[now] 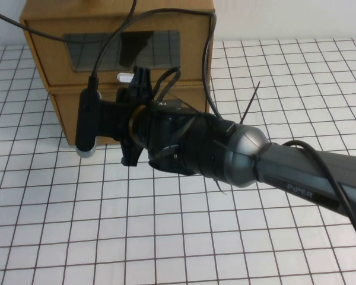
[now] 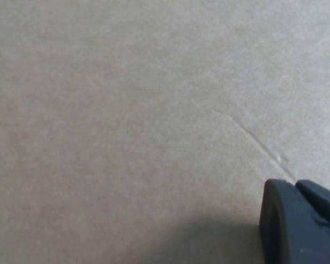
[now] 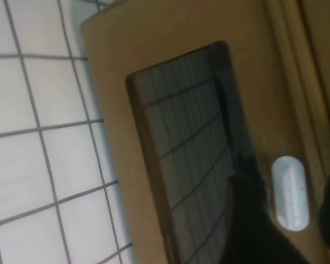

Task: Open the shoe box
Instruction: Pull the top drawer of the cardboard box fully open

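The right gripper (image 3: 290,231) is up against the front of the cardboard shoe box (image 1: 53,59). In its own wrist view its two dark fingers (image 3: 247,225) stand apart, one on either side of a small white oval handle (image 3: 289,190), with no grip closed on it. The handle is on the same brown panel as a dark, glossy window (image 3: 187,143) that reflects the grid lines of the table cover. In the high view the right arm (image 1: 296,172) reaches in from the right and across the middle of the scene, its black wrist camera (image 1: 88,119) and looping cables (image 1: 209,65) covering much of the box's lower tier (image 1: 68,113). The handle shows as a white spot just below the window of the upper tier. The box stands at the back of the table, left of centre, on a white cover ruled in grey squares (image 1: 225,237). The left gripper (image 2: 300,223) does not appear in the high view. Its wrist view shows only a dark corner of it, close against plain brown cardboard (image 2: 126,110) marked by a faint crease, and I cannot tell whether it is parted or closed.
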Robot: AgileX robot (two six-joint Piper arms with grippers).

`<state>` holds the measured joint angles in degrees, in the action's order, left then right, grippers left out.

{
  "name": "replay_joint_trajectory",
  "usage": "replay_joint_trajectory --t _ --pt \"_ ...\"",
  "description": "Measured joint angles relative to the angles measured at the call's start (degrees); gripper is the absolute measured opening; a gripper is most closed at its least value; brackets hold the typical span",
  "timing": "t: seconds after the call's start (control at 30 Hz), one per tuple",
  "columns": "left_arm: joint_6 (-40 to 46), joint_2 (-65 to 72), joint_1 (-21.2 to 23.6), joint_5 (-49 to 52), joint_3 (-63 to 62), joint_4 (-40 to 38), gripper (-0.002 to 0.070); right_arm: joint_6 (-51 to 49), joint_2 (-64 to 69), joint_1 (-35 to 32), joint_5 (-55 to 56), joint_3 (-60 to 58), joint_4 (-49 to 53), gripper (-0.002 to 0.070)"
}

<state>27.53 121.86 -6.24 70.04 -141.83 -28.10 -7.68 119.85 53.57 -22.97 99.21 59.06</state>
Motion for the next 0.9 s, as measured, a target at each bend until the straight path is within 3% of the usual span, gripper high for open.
replay_joint_trajectory --t 0.43,0.9 --pt "-0.1 0.0 0.0 0.0 0.0 0.0 -0.0002 -8.3 1.5 -0.1 -3.6 0.9 8.0 0.0267" --pt "-0.1 0.0 0.0 0.0 0.0 0.0 -0.0003 -9.0 1.0 0.4 -11.6 1.1 9.9 0.0266"
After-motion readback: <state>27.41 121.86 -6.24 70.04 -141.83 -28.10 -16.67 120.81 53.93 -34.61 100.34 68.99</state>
